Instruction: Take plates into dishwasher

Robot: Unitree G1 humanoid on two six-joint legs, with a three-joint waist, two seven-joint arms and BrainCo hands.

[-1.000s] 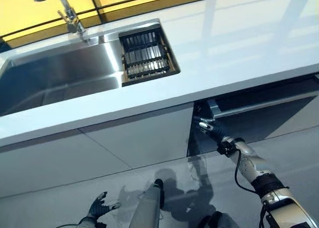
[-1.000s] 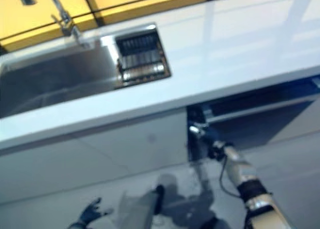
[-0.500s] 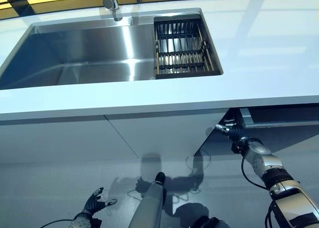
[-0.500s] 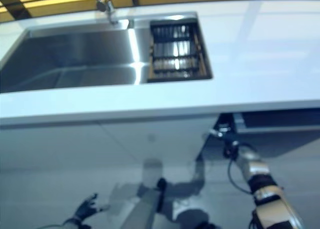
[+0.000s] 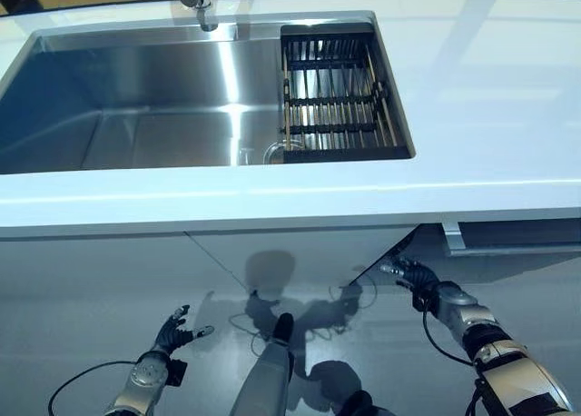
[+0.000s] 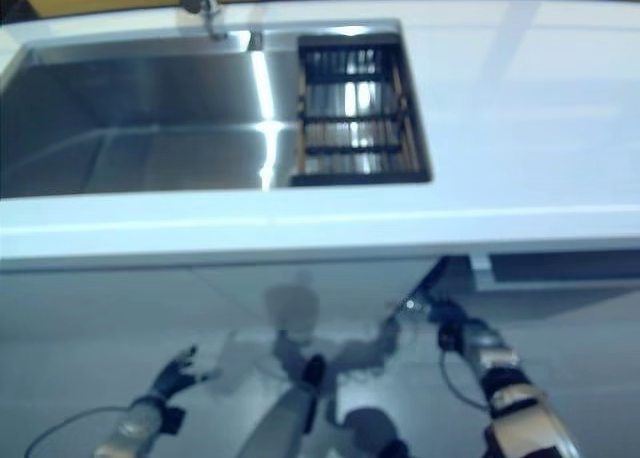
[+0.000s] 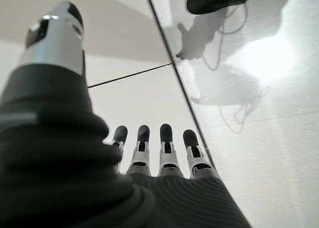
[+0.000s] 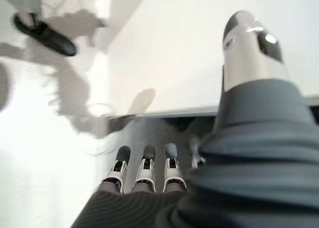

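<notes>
No plates visible; my right hand (image 5: 410,277), fingers straight, reaches just below the countertop (image 5: 490,98) at the dishwasher door (image 5: 508,249); left hand (image 5: 172,330) hangs open, farther.

Silver dark-tipped fingers (image 7: 166,148), seemingly ribbed covers

Steel sink (image 5: 136,116) with black rack (image 5: 336,94) set in white counter (image 5: 490,89); right hand (image 5: 410,275) below counter edge, left hand (image 5: 177,330) low, fingers spread.
</notes>
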